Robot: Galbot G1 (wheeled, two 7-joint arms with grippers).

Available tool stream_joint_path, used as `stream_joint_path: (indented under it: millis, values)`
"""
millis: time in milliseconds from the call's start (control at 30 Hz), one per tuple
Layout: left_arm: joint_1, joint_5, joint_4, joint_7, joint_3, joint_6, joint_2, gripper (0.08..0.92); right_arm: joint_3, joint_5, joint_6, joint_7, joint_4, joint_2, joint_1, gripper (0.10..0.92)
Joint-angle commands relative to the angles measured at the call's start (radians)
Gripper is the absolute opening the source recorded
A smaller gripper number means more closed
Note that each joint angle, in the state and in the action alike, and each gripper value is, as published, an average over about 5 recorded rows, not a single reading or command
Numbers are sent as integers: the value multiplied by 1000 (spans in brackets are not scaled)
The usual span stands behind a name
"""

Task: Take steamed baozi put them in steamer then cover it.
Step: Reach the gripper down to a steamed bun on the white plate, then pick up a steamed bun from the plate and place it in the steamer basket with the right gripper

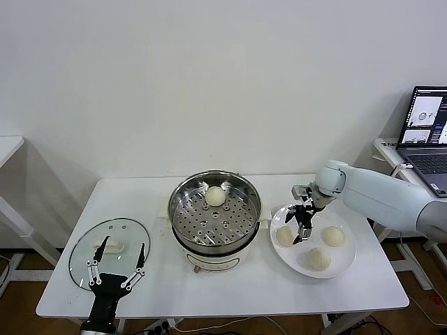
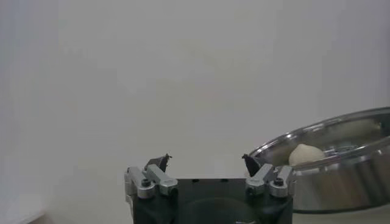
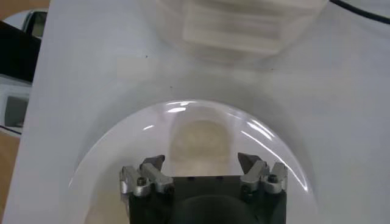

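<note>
Shiny round steel steamer (image 1: 215, 213) sits mid-frame, perforated tray showing, with one smooth domed bun (image 1: 215, 196) at its upper rim. Right gripper (image 1: 302, 225), fingers spread apart and empty, hangs over the flat white plate (image 1: 347, 262) right of centre, above the leftmost of three cream buns (image 1: 285, 236). Clear glass cover (image 1: 82, 262) lies flat at lower left; the left gripper (image 1: 116, 264) hovers over it, fingers wide. A laptop (image 1: 426, 132) sits at the right edge.
</note>
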Motion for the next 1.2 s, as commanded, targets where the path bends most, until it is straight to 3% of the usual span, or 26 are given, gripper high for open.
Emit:
stream_joint_path:
  millis: [33,433,733,1000,1200]
  values:
    - [-2,-1,2,0,1,0,0,823,8,-13,-11,31,-5,4,-39,820]
    - [-2,-5,-4,-2,1,-1,1,823,18,-21,-11,42,41,-15,2,694]
    - [-6,-5,-13,-3,18,0,7,823,27,-30,14,-152,105,-39,266,664]
    - [-9,-5,-24,-3,30,-2,12,823,-82,82,35,-303,147,109,580,654]
    - [-13,-5,-29,-4,38,-1,12,823,-149,219,-35,-221,235,237,608,661]
